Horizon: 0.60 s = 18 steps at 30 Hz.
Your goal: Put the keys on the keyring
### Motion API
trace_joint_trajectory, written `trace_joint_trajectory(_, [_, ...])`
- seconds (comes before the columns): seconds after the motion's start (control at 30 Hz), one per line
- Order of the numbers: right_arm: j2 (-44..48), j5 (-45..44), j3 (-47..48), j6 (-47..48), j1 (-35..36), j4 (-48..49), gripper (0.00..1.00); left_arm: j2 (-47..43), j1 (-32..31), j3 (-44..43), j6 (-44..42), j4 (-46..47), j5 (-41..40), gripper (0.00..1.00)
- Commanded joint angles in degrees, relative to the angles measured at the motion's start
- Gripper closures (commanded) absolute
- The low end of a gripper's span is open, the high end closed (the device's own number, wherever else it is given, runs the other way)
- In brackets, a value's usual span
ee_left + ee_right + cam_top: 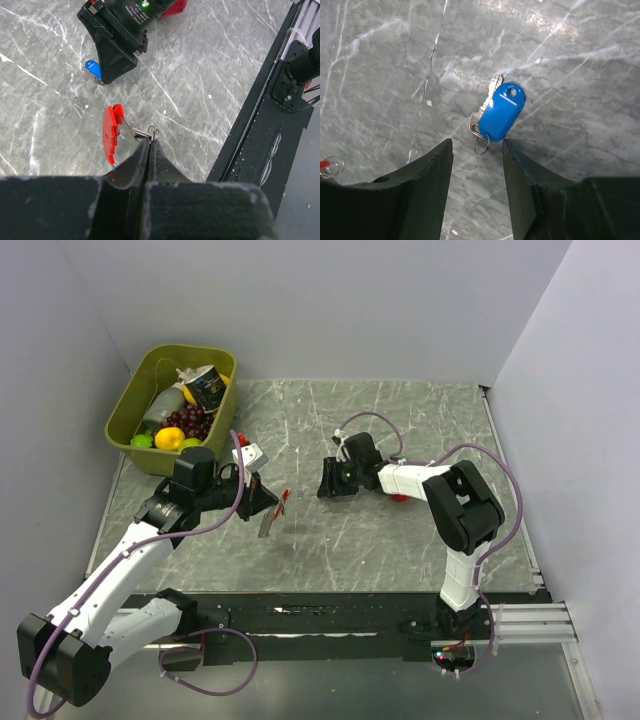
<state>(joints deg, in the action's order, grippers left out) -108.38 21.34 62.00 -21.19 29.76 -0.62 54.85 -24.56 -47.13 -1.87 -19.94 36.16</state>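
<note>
The key point(504, 111) has a bright blue head, a silvery blade and a small split ring, and it lies flat on the grey marble table. My right gripper point(477, 143) is open just above it, and the key's ring end sits between the fingertips. In the left wrist view the blue key point(92, 67) shows beside the right gripper point(117, 42). My left gripper point(151, 142) is shut on the silvery rings of the keyring, whose red clip point(112, 132) hangs at its tip. In the top view the keyring point(284, 500) hangs from the left gripper point(268, 498), a short way left of the right gripper point(322, 480).
A green bin point(135, 390) of toy fruit and a can stands at the back left. A round red toy fruit point(400, 497) lies under the right arm. A black rail point(260, 125) runs along the near table edge. Grey walls close in the sides.
</note>
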Motion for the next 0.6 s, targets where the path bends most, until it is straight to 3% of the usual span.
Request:
trace_joint_trajectory(0.0, [-0.69, -1.66, 2.16, -2.36, 0.39, -2.63, 0.51, -1.68, 0.3, 0.11, 0.46, 2.89, 1.54, 0.99])
trace_joint_trajectory(0.23, [-4.12, -1.39, 3.39, -4.56, 0.56, -2.37, 0.66, -1.76, 0.3, -0.06, 0.29, 2.81, 1.72, 0.99])
trace_joint_trajectory(0.33, [-5.0, -0.43, 3.83, -4.65, 0.74, -1.67, 0.85, -1.85, 0.3, 0.11, 0.37, 2.89, 1.63, 0.99])
trace_joint_trajectory(0.37, [-5.0, 0.18, 3.83, -4.65, 0.74, -1.4, 0.98, -1.94, 0.3, 0.2, 0.37, 2.98, 1.54, 0.99])
trace_joint_trajectory(0.57, [1.13, -0.6, 0.5, -3.16, 0.56, 0.36, 1.0, -1.85, 0.3, 0.2, 0.2, 2.98, 1.37, 0.99])
